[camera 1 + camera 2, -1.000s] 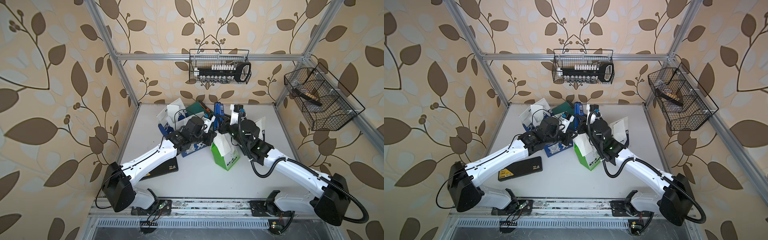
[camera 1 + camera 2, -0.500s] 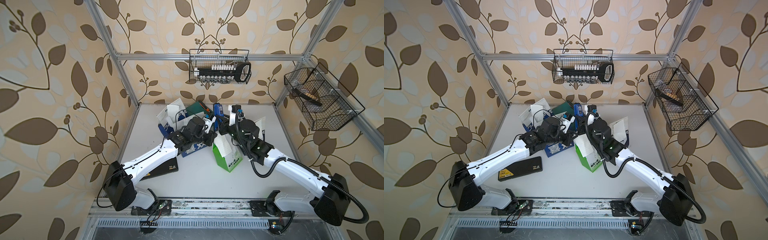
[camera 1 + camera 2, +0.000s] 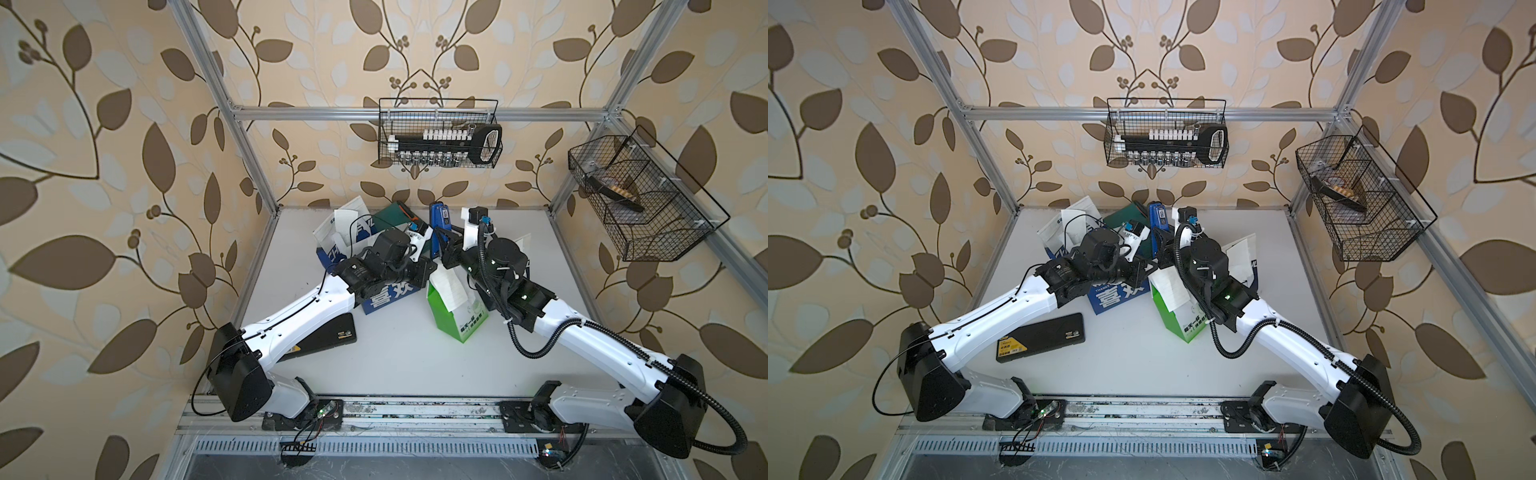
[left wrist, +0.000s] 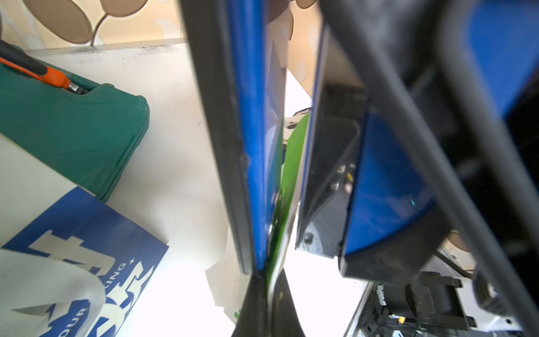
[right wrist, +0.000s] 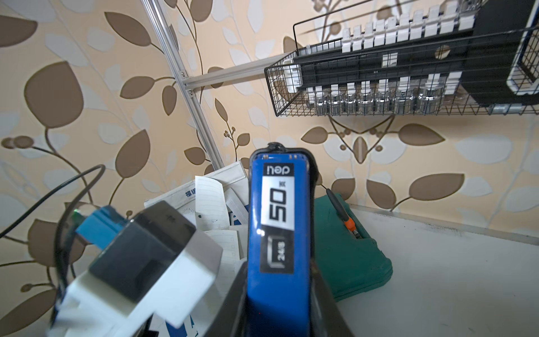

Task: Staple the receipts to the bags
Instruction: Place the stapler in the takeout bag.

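A green-and-white bag (image 3: 457, 318) (image 3: 1183, 322) stands mid-table with a white receipt (image 3: 451, 289) (image 3: 1170, 284) lying against its top. My left gripper (image 3: 432, 266) (image 4: 269, 280) is shut on the bag's thin green-and-white top edge (image 4: 291, 163). My right gripper (image 3: 441, 246) (image 5: 278, 291) is shut on a blue stapler (image 3: 438, 218) (image 5: 278, 233), whose blue body (image 4: 256, 146) sits right at that edge. A navy bag (image 3: 386, 297) lies under the left arm. Another navy bag (image 3: 345, 226) with a receipt (image 5: 210, 204) is at the back left, and a third (image 3: 1241, 249) is behind the right arm.
A dark green case (image 3: 395, 216) (image 4: 73, 131) lies at the back wall beside the stapler. A flat black box with a yellow label (image 3: 1038, 338) lies under the left forearm. Wire baskets hang on the back wall (image 3: 438, 133) and the right wall (image 3: 636, 195).
The green bag, with both grippers at its top, has shifted slightly to the right and toward the front. Both grips are the same.
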Controlling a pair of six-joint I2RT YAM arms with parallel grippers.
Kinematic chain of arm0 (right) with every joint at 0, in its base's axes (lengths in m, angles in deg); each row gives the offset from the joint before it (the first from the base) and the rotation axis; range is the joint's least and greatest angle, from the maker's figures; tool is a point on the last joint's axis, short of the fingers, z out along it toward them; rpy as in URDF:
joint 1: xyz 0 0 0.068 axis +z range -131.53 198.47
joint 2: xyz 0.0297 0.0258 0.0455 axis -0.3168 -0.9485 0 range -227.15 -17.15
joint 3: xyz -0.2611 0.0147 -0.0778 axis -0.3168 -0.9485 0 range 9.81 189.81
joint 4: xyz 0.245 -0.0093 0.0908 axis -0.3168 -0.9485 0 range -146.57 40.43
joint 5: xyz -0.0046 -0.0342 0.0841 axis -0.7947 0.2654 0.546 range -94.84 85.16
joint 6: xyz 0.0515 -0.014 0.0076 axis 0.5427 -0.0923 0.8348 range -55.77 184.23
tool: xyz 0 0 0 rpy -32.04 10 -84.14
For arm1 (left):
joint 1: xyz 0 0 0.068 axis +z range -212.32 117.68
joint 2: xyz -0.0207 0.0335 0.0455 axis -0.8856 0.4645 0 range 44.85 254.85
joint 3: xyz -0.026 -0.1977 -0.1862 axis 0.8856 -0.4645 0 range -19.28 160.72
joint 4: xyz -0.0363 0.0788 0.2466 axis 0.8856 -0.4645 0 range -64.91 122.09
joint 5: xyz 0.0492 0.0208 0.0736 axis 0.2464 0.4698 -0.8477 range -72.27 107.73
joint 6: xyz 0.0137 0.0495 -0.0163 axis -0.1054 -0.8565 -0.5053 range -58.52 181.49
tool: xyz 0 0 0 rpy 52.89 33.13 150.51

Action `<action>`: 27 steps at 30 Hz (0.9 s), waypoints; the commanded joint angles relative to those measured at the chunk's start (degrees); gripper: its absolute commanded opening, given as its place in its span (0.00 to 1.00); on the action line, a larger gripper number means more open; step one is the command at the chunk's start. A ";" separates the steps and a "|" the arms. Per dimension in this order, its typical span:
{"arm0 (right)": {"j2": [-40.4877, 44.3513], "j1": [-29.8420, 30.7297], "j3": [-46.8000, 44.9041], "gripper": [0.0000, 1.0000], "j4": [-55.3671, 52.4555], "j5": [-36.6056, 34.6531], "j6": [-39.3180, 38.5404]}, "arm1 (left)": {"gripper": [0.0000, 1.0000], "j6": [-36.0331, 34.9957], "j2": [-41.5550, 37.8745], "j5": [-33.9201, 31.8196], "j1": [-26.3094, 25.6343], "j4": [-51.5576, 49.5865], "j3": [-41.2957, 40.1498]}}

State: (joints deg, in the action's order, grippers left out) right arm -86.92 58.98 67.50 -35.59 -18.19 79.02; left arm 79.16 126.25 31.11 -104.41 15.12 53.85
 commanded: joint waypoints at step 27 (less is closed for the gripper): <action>5.44 1.50 -4.60 0.00 0.26 -3.43 0.73 | 0.00 0.24 -4.47 7.12 0.30 12.84 -2.73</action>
State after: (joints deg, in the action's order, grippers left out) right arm -82.90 59.73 63.24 -37.04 -21.31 78.76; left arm 79.96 124.83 35.88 -104.34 20.43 50.70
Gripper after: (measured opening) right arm 0.263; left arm 0.049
